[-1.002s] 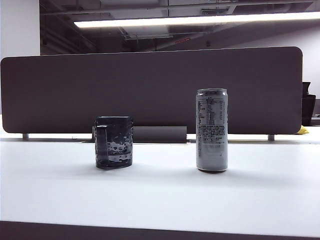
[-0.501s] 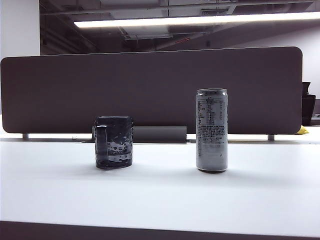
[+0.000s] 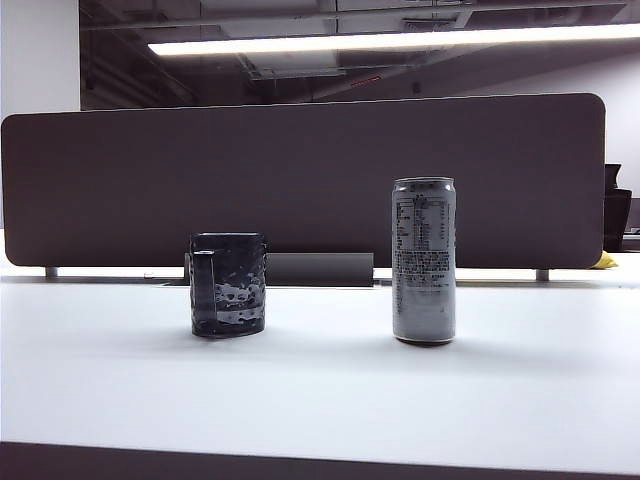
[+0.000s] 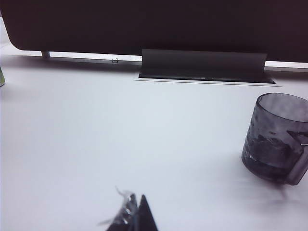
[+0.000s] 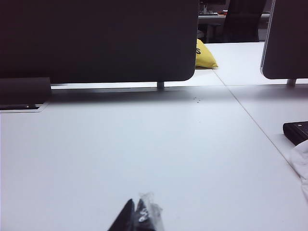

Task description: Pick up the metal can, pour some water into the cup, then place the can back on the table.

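Observation:
The tall silver-grey metal can stands upright on the white table, right of centre. The dark dimpled cup stands to its left, handle toward the camera. Neither arm appears in the exterior view. In the left wrist view the cup sits off to one side, well beyond my left gripper, whose fingertips meet with nothing between them. My right gripper is shut and empty over bare table; neither can nor cup shows in that view.
A dark brown divider panel runs along the back with a cable box at its foot. In the right wrist view a yellow bag lies far back, with a black device and white cloth at one side.

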